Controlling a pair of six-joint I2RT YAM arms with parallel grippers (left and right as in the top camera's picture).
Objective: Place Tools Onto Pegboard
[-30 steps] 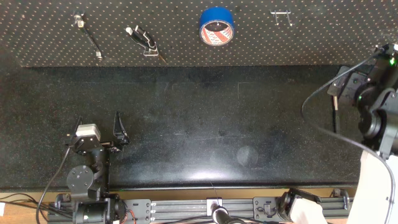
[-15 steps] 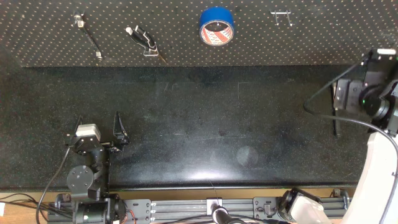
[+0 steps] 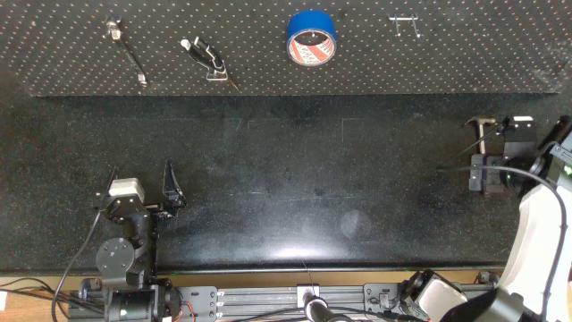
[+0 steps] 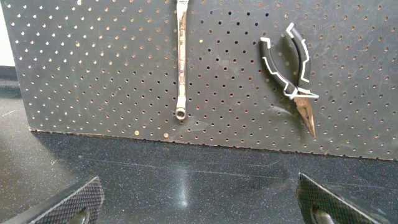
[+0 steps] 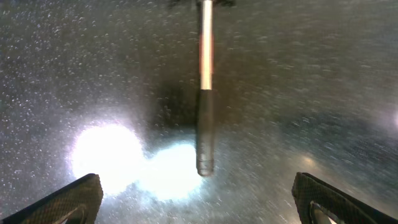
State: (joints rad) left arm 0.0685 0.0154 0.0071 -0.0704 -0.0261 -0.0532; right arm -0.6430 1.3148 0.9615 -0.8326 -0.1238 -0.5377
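top view: the pegboard (image 3: 447, 63) stands along the far edge of the desk (image 3: 295, 179). hanging on it, from my left side across, are a wrench (image 3: 126, 54), pliers (image 3: 206, 60), a blue tape roll (image 3: 311, 38) and a bare wire hook (image 3: 404, 25). the hammer (image 3: 483, 136) lies flat on the desk at the far right, head toward the pegboard but well apart from it. my right tool (image 3: 499, 154) is above its handle. my left tool (image 3: 141, 174) sits close to its own base at the left, fingers apart, nothing between them.

left wrist view: my left tool (image 4: 199, 208) faces the pegboard (image 4: 93, 74) from low over the desk (image 4: 186, 180), fingers spread wide and empty. the wrench (image 4: 181, 62) hangs upright. the pliers (image 4: 292, 68) hang nose down, apart from it.

right wrist view: my right tool (image 5: 199, 202) looks straight down on the desk (image 5: 323, 93), fingers wide apart. the hammer (image 5: 204, 118) lies in line with the gap, dark grip nearest, metal shaft beyond. neither finger touches it.
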